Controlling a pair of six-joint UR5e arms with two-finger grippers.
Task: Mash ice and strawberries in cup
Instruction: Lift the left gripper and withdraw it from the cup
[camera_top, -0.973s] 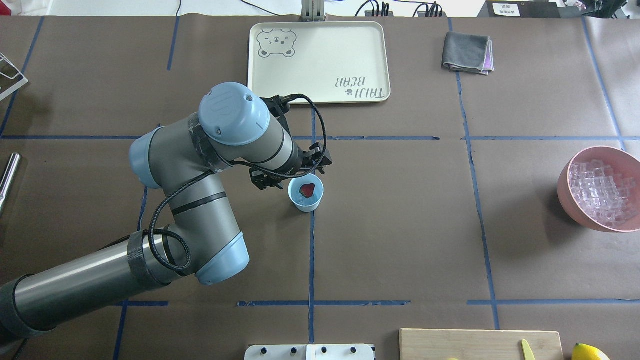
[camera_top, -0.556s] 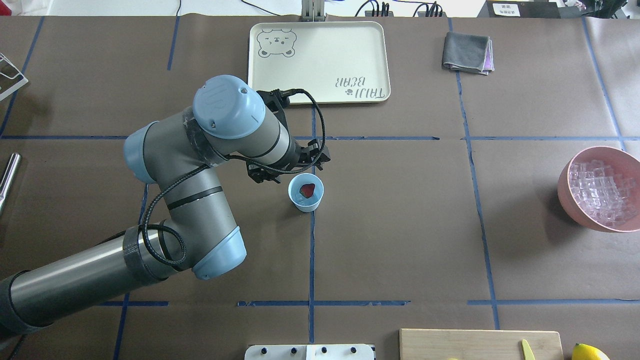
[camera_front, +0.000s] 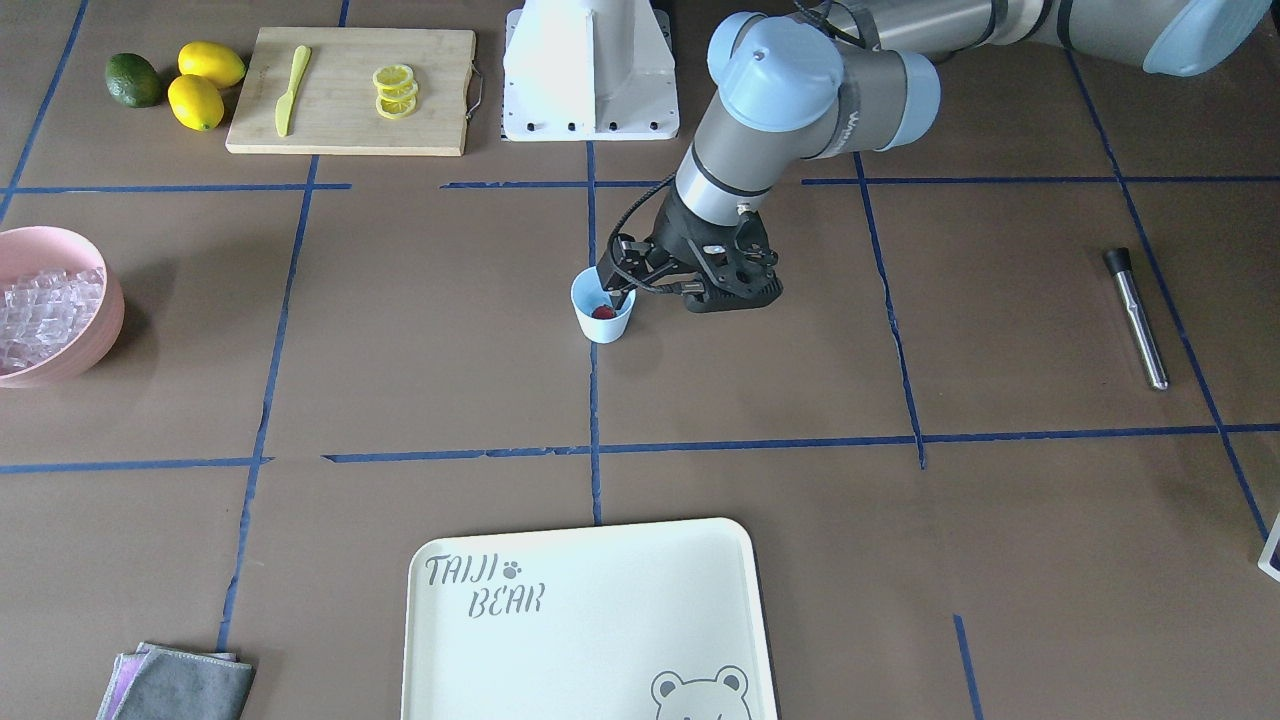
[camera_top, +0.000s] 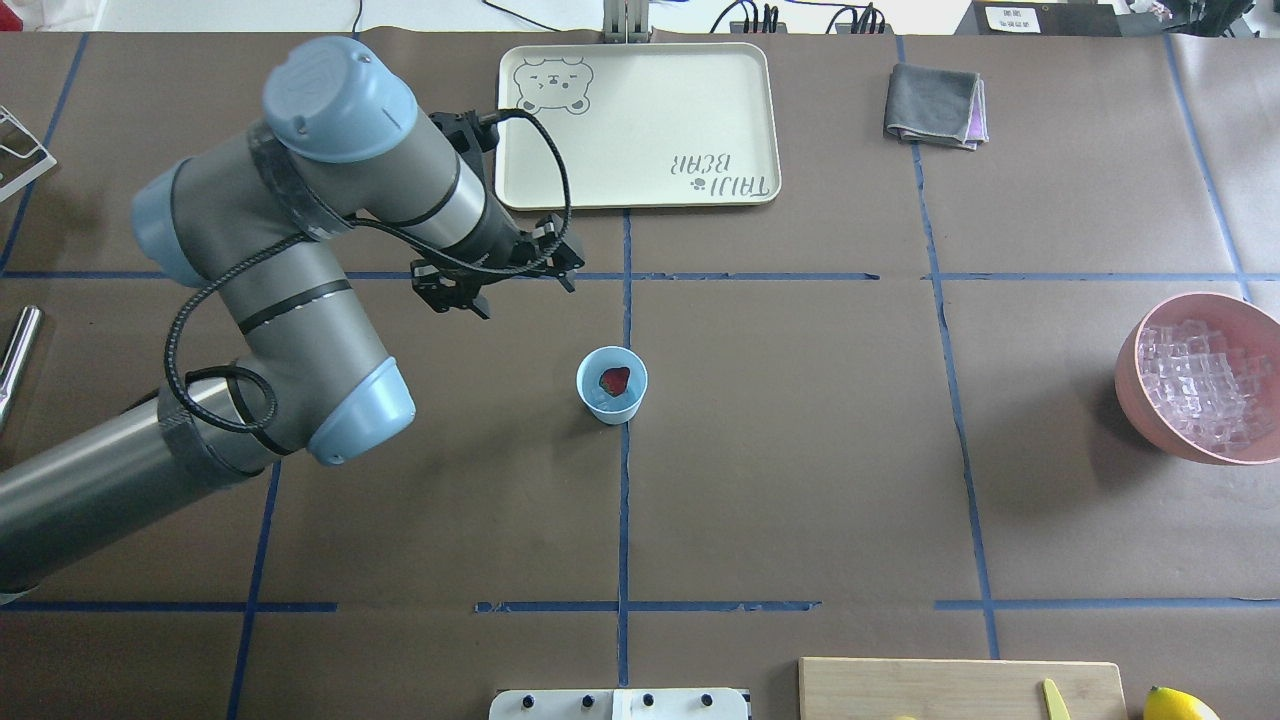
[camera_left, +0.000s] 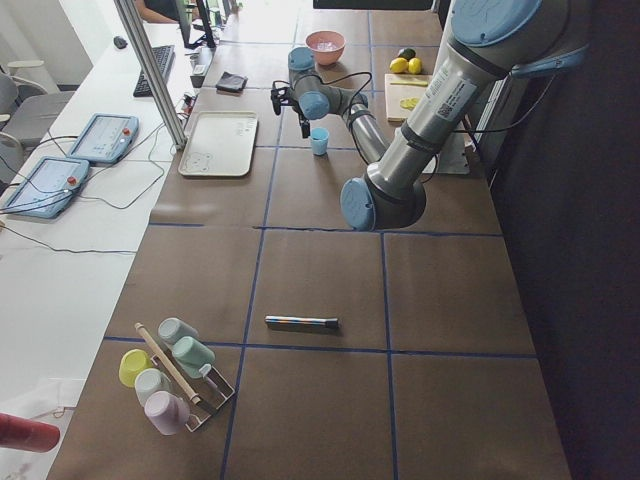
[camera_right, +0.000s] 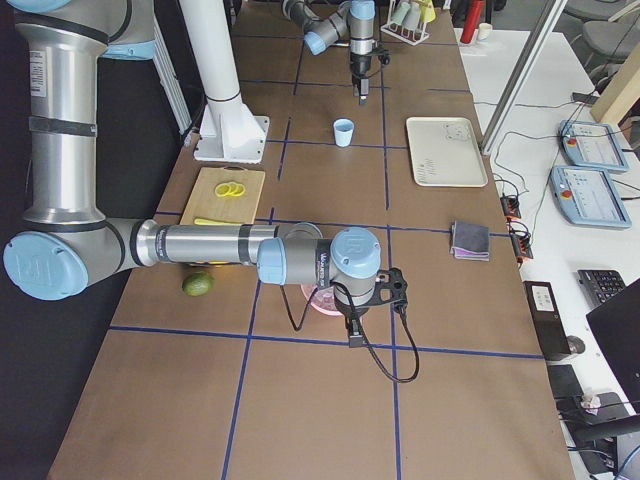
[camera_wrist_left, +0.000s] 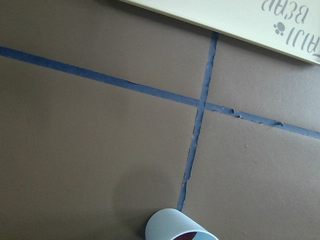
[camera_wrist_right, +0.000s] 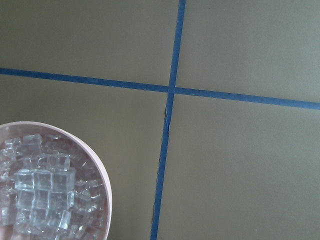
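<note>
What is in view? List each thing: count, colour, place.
cup: one, light-blue, table centre
strawberry: one, red, inside cup
bowl: one, pink, right end
ice: many, clear, inside bowl
tray: one, cream, far edge
cloth: one, grey, right of tray
cutting board: one, wooden, near edge
knife: one, yellow-green, on board
lemon slices: few, yellow, on board
lemons: two, yellow, beside board
green fruit: one, beside lemons
metal rod: one, silver, left end
cup rack: one, pastel cups, left end
left gripper: one, black, open, beyond cup
right gripper: one, black, near bowl

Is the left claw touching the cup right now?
Apart. The overhead view shows bare table between the left claw and the cup.
</note>
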